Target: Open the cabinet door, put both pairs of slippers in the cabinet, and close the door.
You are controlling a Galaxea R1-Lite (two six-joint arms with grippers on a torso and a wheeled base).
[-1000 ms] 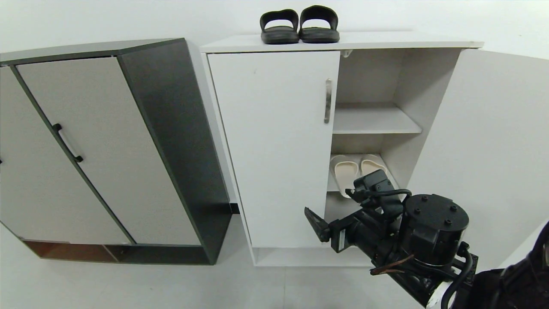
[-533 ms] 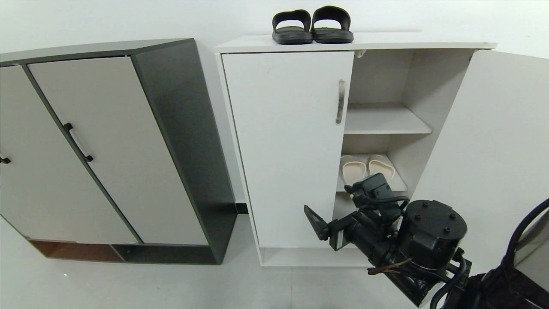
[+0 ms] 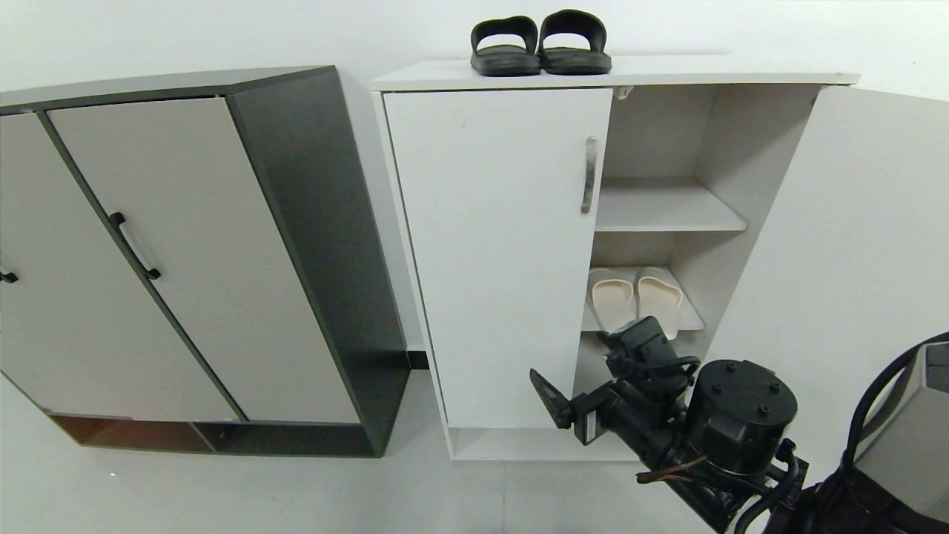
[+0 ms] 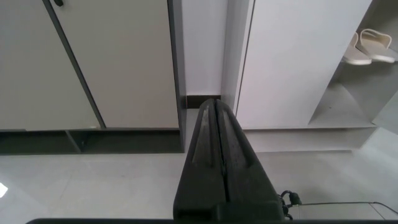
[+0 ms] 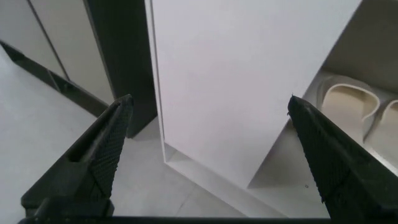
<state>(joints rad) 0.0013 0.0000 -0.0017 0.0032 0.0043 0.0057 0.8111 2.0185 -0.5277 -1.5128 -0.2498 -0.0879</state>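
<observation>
Where the cabinet (image 3: 667, 72) stands open, cream slippers (image 3: 636, 297) inside, black slippers (image 3: 541, 46) atop.

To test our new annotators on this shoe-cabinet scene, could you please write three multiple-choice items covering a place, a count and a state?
1. Where are the black slippers? A on top of the white cabinet; B beneath it; C inside it.
2. How many pairs lie inside the cabinet? A none; B one; C two.
3. The right gripper is: A open; B shut on a slipper; C shut empty.

Answers:
1. A: they sit on its top panel.
2. B: the cream pair alone lies on a shelf.
3. A: its fingers stand wide apart, with nothing between them.
</observation>
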